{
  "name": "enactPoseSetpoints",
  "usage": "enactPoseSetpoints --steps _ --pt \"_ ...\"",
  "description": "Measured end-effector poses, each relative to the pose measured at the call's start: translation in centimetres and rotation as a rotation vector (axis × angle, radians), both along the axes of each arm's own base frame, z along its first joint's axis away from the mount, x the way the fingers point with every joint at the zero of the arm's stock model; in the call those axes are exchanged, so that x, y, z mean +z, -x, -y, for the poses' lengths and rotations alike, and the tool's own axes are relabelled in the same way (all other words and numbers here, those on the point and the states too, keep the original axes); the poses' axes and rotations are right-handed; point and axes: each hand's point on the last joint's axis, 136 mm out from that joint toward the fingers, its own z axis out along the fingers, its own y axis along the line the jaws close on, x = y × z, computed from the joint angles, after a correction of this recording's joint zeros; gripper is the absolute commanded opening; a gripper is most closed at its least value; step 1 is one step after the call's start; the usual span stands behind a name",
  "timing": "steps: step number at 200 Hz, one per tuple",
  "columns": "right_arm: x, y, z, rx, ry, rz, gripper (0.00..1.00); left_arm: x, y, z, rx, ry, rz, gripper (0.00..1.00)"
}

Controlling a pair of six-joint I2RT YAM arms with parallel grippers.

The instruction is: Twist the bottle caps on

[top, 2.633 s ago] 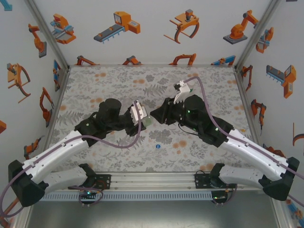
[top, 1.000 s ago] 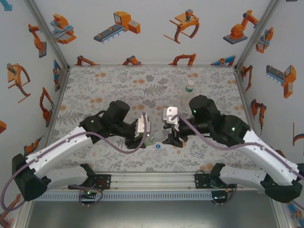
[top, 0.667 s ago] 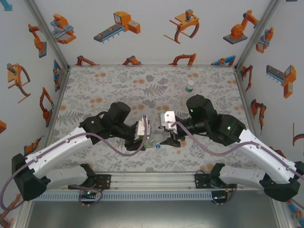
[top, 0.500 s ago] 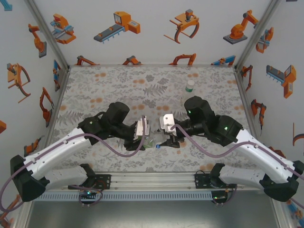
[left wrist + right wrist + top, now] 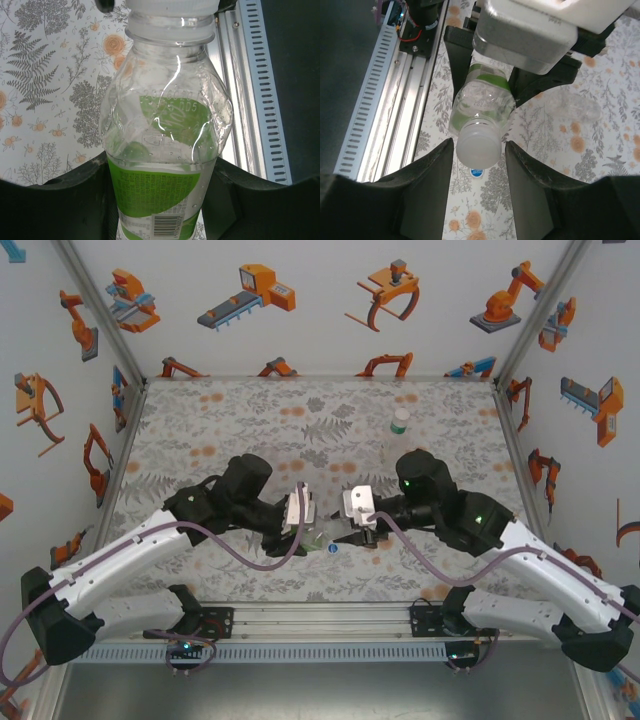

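White cap partly beyond the top edge, base of green-label bottle beyond the bottom edge.

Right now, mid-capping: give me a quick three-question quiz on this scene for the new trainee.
1. True or false: the left gripper holds the green-label bottle.
2. The white cap sits: A) on the aluminium rail, B) on that bottle's neck, C) inside the bottle.
3. Fill in: the loose cap lying on the mat is ___.
Key: 1 true; 2 B; 3 blue.
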Motion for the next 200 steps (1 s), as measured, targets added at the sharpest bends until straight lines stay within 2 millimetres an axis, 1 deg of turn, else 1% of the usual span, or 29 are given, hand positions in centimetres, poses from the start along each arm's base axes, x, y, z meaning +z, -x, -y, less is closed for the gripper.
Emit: enactPoseSetpoints --steps 17,36,71,93,116,119,139,163,200 --pt "0.2 -0.1 -0.1 -0.003 -0.009 0.008 0.45 0.0 0.0 0.0 -0.002 0.000 -0.002 0.00" --pt "0.3 -0.1 -0.1 -0.003 -0.011 0.009 0.40 0.0 0.0 0.1 -0.002 0.002 -0.002 0.00" --pt "0.2 -0.1 -0.1 -0.008 -0.009 -0.004 0.28 -0.1 -0.1 0.2 0.000 0.001 -0.003 0.00" --pt "0.1 -0.2 -0.1 -0.022 -0.010 -0.025 0.23 -0.1 -0.1 0.2 0.001 -0.002 -0.001 0.00" --pt "-0.1 -0.7 -0.1 -0.072 -0.019 -0.062 0.13 -0.3 -0.4 0.2 0.015 -0.010 0.011 0.00" --pt "-0.1 -0.9 -0.1 -0.087 -0.022 -0.073 0.12 -0.3 -0.5 0.2 0.018 -0.011 0.014 0.00" --pt "-0.2 -1.9 -0.2 -0.175 -0.031 -0.142 0.08 -0.4 -1.2 0.2 0.050 -0.019 0.044 0.00" --pt "-0.6 -3.8 -0.2 -0.334 -0.068 -0.289 0.00 -0.6 -2.6 0.1 0.105 -0.029 0.103 0.00" --pt "-1.7 -7.0 0.2 -0.615 -0.166 -0.575 0.00 -1.1 -4.6 0.0 0.187 -0.050 0.181 0.00"
